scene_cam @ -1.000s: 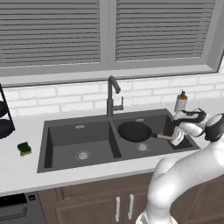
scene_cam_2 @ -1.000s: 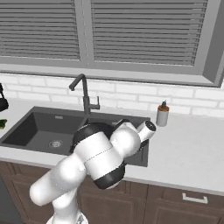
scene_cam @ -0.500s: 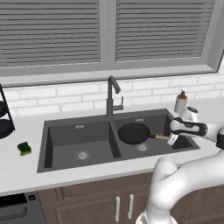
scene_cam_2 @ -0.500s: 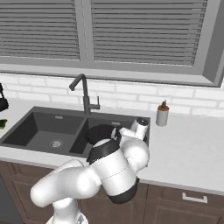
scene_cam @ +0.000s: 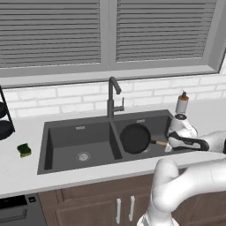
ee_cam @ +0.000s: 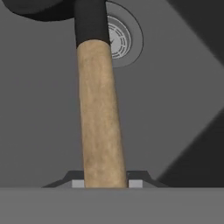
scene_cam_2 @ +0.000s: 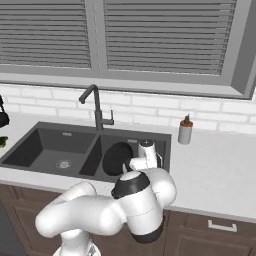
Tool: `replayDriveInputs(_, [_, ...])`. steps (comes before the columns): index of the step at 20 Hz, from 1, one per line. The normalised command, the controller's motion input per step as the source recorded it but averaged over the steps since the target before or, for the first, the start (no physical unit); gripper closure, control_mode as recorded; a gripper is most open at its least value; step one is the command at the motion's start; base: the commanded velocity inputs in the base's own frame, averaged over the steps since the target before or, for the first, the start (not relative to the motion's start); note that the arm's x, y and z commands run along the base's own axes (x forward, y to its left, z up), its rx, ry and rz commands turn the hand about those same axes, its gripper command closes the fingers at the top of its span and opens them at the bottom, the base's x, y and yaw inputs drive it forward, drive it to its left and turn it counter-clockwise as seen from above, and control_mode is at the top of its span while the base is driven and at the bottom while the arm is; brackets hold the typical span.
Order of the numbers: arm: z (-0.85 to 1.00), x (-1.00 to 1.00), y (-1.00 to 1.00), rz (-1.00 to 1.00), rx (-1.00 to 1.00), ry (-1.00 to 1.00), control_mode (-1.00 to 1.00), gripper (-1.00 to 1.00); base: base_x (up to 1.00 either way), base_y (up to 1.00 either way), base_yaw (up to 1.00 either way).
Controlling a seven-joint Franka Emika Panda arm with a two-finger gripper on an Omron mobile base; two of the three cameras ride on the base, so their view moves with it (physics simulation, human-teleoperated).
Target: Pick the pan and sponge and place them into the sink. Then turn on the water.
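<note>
Fingers (ee_cam: 105, 183) clamped on pan (scene_cam: 135, 138) handle, I've got it over rt basin of sink (scene_cam: 66, 132); sponge (scene_cam: 24, 150) far left on surface (scene_cam: 20, 174).

Pan (scene_cam: 135, 137): matt black body, no gloss seen; handle (ee_cam: 98, 113) is light-brown wood with a mottled grain, capped by a smooth black collar at the pan end. Sink (scene_cam: 66, 132): dark grey, matt, stone-like finish; drain (ee_cam: 120, 40) is ribbed silver metal. Faucet (scene_cam: 113, 97): dark grey, satin metal look. Table (scene_cam_2: 220, 175): pale, smooth, lightly speckled. Sponge (scene_cam: 24, 150): green over a yellow layer, dull foam look. Soap bottle (scene_cam_2: 185, 131): pale matt body, dark pump. Wall tiles (scene_cam: 66, 95): white, smooth brick pattern. Cabinet fronts (scene_cam: 88, 203): brown wood, metal handles.
</note>
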Motion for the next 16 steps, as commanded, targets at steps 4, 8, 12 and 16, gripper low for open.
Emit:
replayDriveInputs(4, [-0.01,0.15,0.61,0.00,-0.06,0.05,-1.00,1.00,0.00,0.00,0.00])
replayDriveInputs(8, [0.00,0.15,0.51,0.00,-0.01,0.00,-1.00,1.00,0.00,0.00,0.00])
replayDriveInputs(12, [0.00,0.16,0.45,0.00,0.00,0.00,-1.00,1.00,0.00,0.00,0.00])
replayDriveInputs(16, [-0.01,0.06,0.34,0.00,0.00,0.01,-1.00,1.00,0.00,0.00,0.00])
